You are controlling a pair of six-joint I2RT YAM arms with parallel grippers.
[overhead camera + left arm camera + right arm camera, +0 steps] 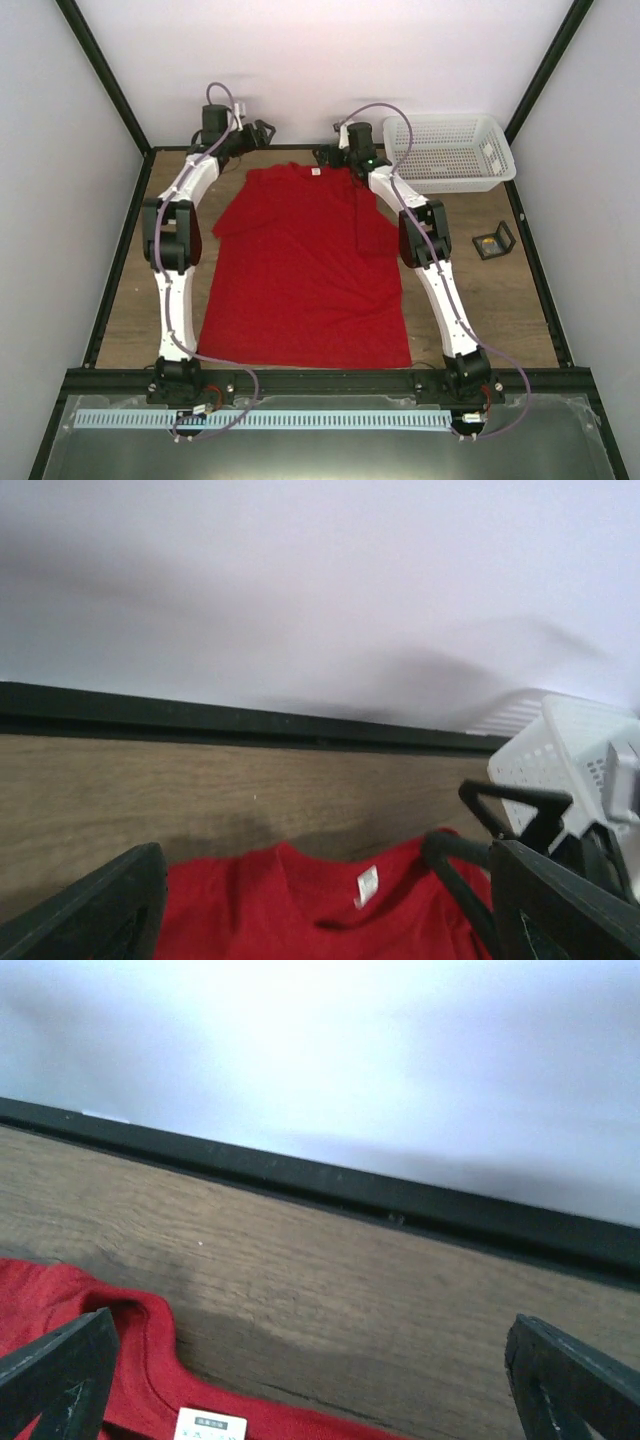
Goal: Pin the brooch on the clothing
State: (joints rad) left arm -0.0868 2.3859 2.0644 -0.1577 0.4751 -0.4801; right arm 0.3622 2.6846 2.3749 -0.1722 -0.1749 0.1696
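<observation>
The clothing, a red T-shirt (300, 270), lies flat in the middle of the table, its collar and white neck label (367, 885) towards the far wall. My left gripper (262, 131) hovers just beyond the collar's left side. Its jaws are open around nothing, and in the left wrist view this gripper (325, 880) looks down on the neckline. My right gripper (327, 155) is by the collar's right side and is also open. In the right wrist view it (315, 1360) frames bare wood and the collar edge (150, 1375). A tiny pale spot inside the black stand (493, 242) may be the brooch, too small to tell.
A white mesh basket (450, 150) stands at the back right, close to the right arm, and shows in the left wrist view as well (570, 750). A black frame rail (400, 1205) runs along the table's far edge below the white wall. The right sleeve (375, 232) is folded inward.
</observation>
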